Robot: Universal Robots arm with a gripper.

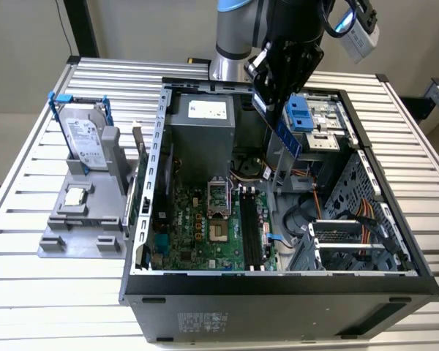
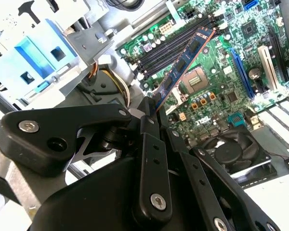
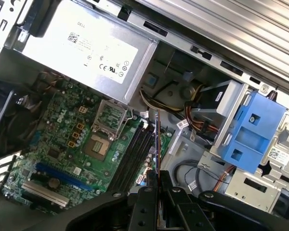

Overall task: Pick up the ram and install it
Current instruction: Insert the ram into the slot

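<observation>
Black gripper [image 1: 269, 99] on the silver arm is hanging in from twelve o'clock in the exterior view, tilting over the open computer case [image 1: 278, 281]. Its fingers are clamping one end of the dark blue ram [image 1: 287, 135], which is slanting above the motherboard [image 1: 197, 234], at one o'clock from the long black slots [image 1: 250, 230]. A white printed label [image 1: 207, 110] is sitting on the grey power supply [image 1: 201, 139].

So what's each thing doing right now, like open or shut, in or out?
gripper, shut on the memory stick
memory stick, held tilted above the board, not plugged in
memory slots, empty
chip socket, lid up
computer case, on its side, cover off
hard drive, upright in the grey holder, outside the case
</observation>
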